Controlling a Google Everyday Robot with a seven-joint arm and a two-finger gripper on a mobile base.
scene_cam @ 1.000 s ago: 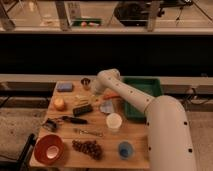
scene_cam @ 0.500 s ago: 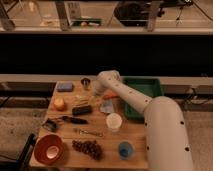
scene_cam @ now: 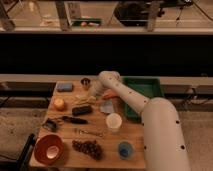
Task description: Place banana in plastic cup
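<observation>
The banana [scene_cam: 81,97] is a small pale-yellow piece lying on the wooden table [scene_cam: 135,131], just behind the dark oblong block [scene_cam: 81,110]. The white plastic cup [scene_cam: 114,121] stands upright near the table's middle right. My gripper [scene_cam: 95,93] is at the end of the white arm, low over the table, right beside the banana's right end. The arm's wrist hides most of the gripper. A thin orange-red stick [scene_cam: 110,95] lies just right of the gripper.
A round orange fruit [scene_cam: 59,103], blue sponge [scene_cam: 64,87] and metal cup [scene_cam: 85,82] are at the back left. A green tray [scene_cam: 145,90] is at the right. A red bowl [scene_cam: 48,149], grapes [scene_cam: 87,147], a blue cup [scene_cam: 125,149] and dark tools [scene_cam: 67,120] are at the front.
The arm's wrist has shifted slightly left and down toward the banana. The objects on the table have not moved.
</observation>
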